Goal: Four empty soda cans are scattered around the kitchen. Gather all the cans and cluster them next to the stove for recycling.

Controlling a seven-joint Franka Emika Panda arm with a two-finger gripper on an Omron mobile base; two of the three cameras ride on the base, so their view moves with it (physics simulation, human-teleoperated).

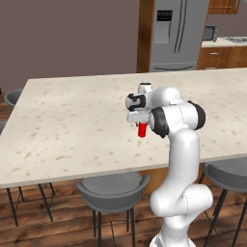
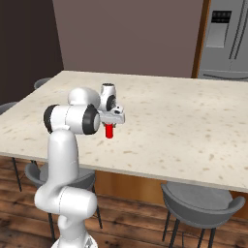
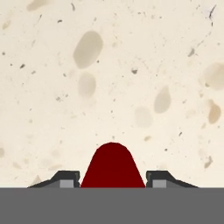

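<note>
A red soda can (image 1: 142, 130) stands upright under my hand on the big speckled island counter (image 1: 72, 120). My gripper (image 1: 140, 123) points straight down over the can, and its fingers press against the can's two sides. In the right base view the same can (image 2: 109, 131) pokes out below the gripper (image 2: 111, 125). The hand view looks down on the can (image 3: 113, 164), which sits between the two fingertips (image 3: 65, 180); they touch its sides. I cannot tell whether the can rests on the counter or hangs just above it. The stove (image 1: 237, 39) lies far off at the back right.
Grey bar stools (image 1: 113, 190) (image 2: 201, 206) stand along the counter's near edge, on both sides of my base. A steel fridge (image 1: 176, 34) and a microwave (image 1: 210, 33) stand at the far wall. Bare counter surrounds the can.
</note>
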